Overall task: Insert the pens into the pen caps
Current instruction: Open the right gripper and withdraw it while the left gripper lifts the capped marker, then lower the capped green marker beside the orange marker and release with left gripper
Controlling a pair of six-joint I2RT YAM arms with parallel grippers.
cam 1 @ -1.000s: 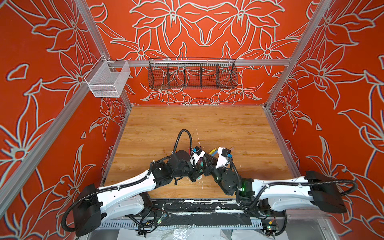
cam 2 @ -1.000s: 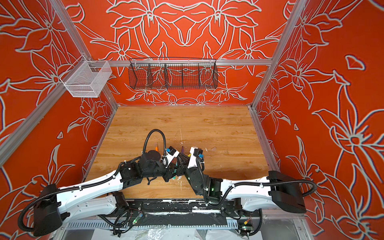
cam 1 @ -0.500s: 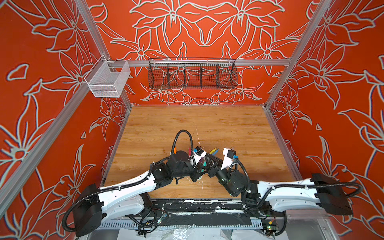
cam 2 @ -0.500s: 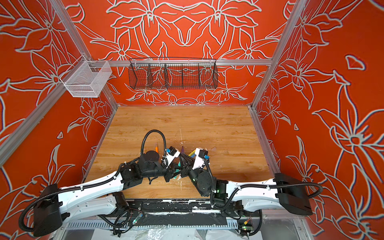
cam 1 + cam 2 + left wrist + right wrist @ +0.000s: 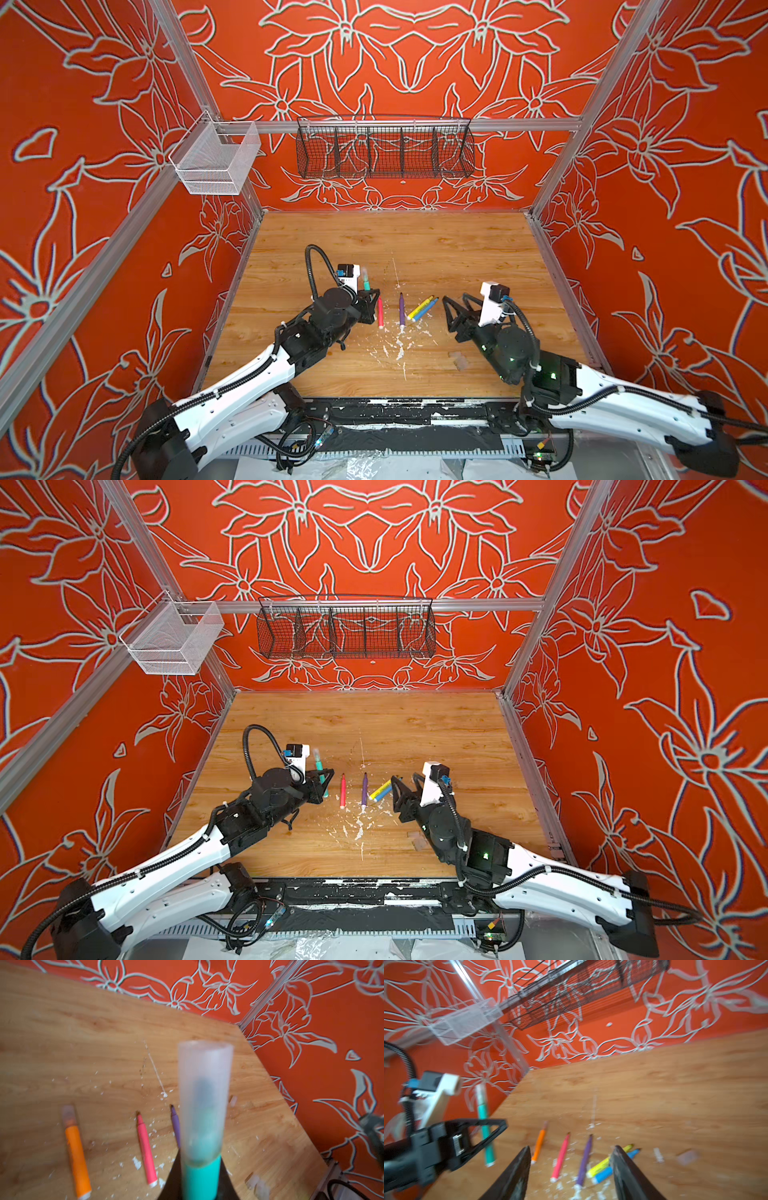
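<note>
The left arm (image 5: 257,376) and the right arm (image 5: 615,399) have smooth white plastic shells (image 5: 237,397) on the long links and matte black housings (image 5: 330,316) at the joints. A black ribbed cable hose (image 5: 308,270) runs by the left wrist, and a similar hose (image 5: 524,324) runs along the right arm. Each wrist carries a white camera block (image 5: 489,309) with a small blue plug (image 5: 505,298). Small green lights (image 5: 552,376) shine on the right arm's black housing. The fingers (image 5: 515,1176) of the right gripper (image 5: 572,1147) are black and pointed.

On my feed: green pen (image 5: 200,1178), clear-capped; pink-red pen (image 5: 380,312), purple pen (image 5: 402,309), yellow pen (image 5: 419,309), blue pen (image 5: 428,310), orange pen (image 5: 76,1157); white-flecked wood-grain table (image 5: 415,241); orange walls (image 5: 665,166) with white flower outlines.
</note>
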